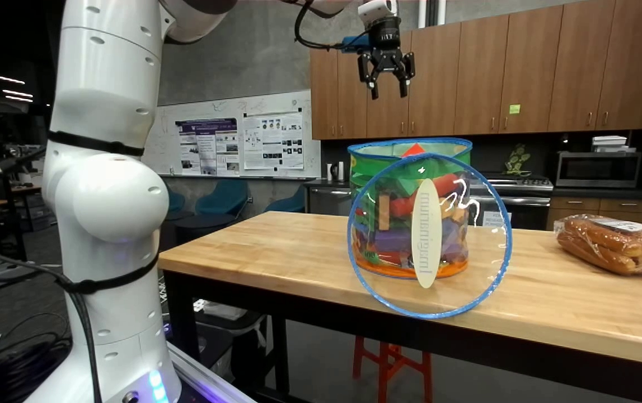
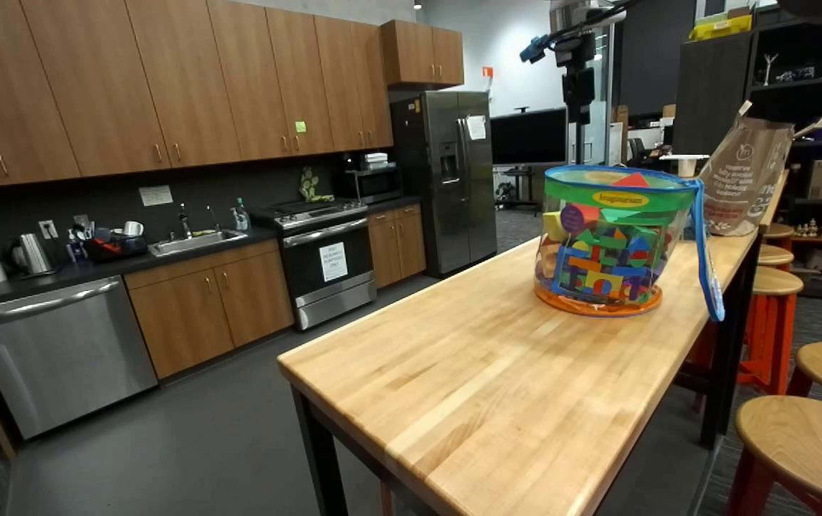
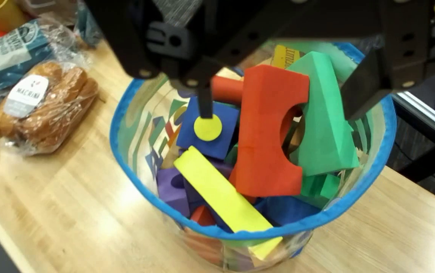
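Currently your gripper (image 1: pixel 389 91) hangs wide and empty | bag (image 2: pixel 579 189) below your jaws already uncovered (lid (image 1: pixel 427 235) hanging beside it) | red block (image 3: pixel 259 136) inside, beneath them, ungripped

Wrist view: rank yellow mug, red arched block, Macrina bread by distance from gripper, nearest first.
1. Red arched block: in the blue-rimmed bin, below the open gripper.
2. Macrina bread: on the table, left of the bin in this view.
3. Yellow mug: upper left corner, beyond the bread.
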`<move>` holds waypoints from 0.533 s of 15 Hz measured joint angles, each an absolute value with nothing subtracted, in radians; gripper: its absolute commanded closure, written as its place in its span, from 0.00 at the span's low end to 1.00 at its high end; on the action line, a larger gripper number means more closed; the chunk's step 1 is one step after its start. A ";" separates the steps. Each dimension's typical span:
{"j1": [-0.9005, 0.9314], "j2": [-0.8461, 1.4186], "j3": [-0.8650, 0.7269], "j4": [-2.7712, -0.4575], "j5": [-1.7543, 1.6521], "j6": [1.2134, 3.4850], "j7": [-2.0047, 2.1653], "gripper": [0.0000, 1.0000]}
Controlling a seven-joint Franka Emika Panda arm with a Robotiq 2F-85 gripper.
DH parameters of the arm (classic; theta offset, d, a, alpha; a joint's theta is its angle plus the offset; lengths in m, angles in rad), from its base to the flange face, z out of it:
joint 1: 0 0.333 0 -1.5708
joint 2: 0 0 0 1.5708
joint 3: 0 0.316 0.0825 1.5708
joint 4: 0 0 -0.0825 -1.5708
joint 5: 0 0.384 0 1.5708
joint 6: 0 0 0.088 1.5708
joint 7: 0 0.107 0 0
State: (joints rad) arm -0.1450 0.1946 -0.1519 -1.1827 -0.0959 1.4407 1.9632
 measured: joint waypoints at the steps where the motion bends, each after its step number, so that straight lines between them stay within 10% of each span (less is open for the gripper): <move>1: -0.144 0.194 -0.144 -1.179 -0.095 1.441 1.913 0.00; 8: -0.102 0.193 -0.074 -1.168 -0.094 1.447 1.627 0.00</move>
